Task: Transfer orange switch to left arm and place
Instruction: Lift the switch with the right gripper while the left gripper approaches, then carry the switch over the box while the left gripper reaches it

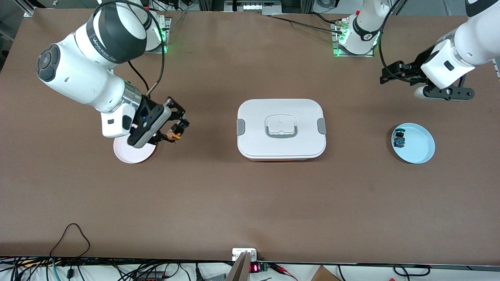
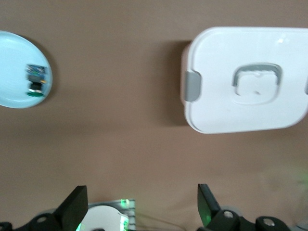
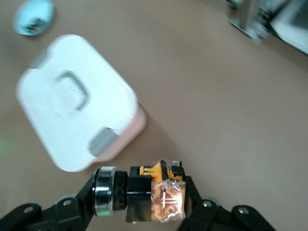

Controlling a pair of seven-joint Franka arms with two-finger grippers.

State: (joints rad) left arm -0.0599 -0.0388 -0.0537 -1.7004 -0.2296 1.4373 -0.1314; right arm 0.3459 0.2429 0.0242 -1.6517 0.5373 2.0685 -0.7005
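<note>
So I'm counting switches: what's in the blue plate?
The blue plate holds one small switch with blue-green parts near its rim; nothing covers the rest. The orange switch is in the right gripper.

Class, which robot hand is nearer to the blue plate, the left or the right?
The left. The left hand hangs open over bare table near the blue plate. The right hand, shut on the orange switch, is past the box, beside the pink plate.

Matt brown table (image 1: 250,203), smooth white plastic box (image 1: 281,113) w/ grey clips, glossy white arm shells, clear-orange plastic switch (image 3: 166,197)
</note>
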